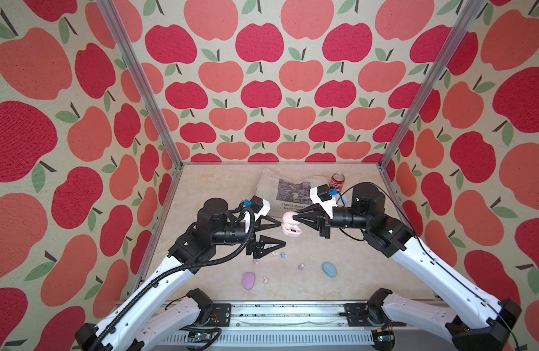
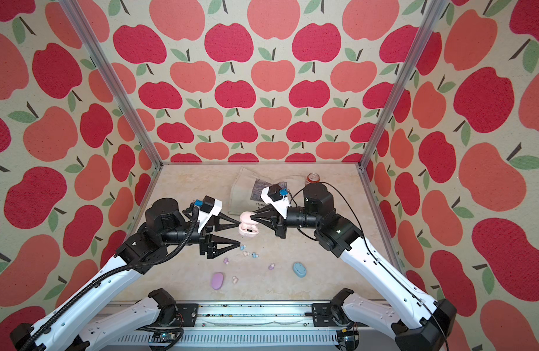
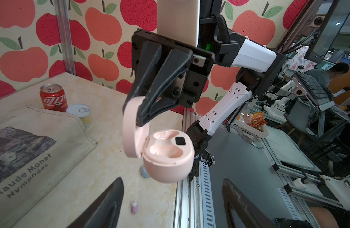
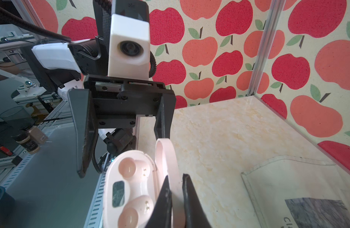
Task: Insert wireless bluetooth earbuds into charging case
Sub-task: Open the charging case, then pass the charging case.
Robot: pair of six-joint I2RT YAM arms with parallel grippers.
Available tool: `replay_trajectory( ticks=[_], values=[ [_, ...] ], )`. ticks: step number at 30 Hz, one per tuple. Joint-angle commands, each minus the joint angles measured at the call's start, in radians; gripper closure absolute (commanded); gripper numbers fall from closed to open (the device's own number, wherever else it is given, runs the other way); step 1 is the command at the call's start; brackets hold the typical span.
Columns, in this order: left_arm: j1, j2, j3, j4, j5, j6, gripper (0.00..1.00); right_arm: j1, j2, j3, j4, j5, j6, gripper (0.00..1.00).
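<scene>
The pink charging case (image 1: pixel 292 228) (image 2: pixel 249 229) hangs above the table with its lid open. My right gripper (image 1: pixel 295 218) (image 4: pixel 176 177) is shut on the lid (image 4: pixel 168 158) (image 3: pixel 133 128). Both wells of the case (image 4: pixel 128 187) (image 3: pixel 166 156) are empty. My left gripper (image 1: pixel 282 234) (image 2: pixel 239 234) (image 3: pixel 173 189) stands open just beside the case, touching nothing. Earbuds lie loose on the table below: a pink one (image 1: pixel 274 253), a blue one (image 1: pixel 283 255), lilac ones (image 1: pixel 255 261) (image 1: pixel 300 267) (image 3: pixel 134 207) and another pink one (image 1: pixel 265 279).
A shut lilac case (image 1: pixel 248 280) and a shut blue case (image 1: pixel 330 269) lie near the front. A printed tote bag (image 1: pixel 280 188), a red cola can (image 1: pixel 337 181) and a small tin (image 3: pixel 80 113) sit at the back. Apple-patterned walls enclose three sides.
</scene>
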Motion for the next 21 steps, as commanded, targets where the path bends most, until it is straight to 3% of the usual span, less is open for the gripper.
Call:
replay_trajectory(
  ticks=[1, 6, 11, 21],
  values=[
    [0.033, -0.030, 0.071, -0.071, -0.055, 0.044, 0.17, 0.001, -0.023, 0.031, -0.079, 0.062, -0.097, 1.00],
    [0.034, 0.037, 0.211, -0.240, -0.145, 0.219, 0.21, 0.024, -0.031, 0.052, -0.126, 0.097, -0.163, 1.00],
    [0.004, 0.139, 0.352, -0.416, -0.161, 0.382, 0.27, 0.046, -0.022, 0.064, -0.132, 0.104, -0.167, 1.00],
    [-0.094, 0.212, 0.393, -0.435, -0.256, 0.412, 0.42, 0.098, -0.014, 0.061, -0.131, 0.119, -0.182, 1.00]
  ],
)
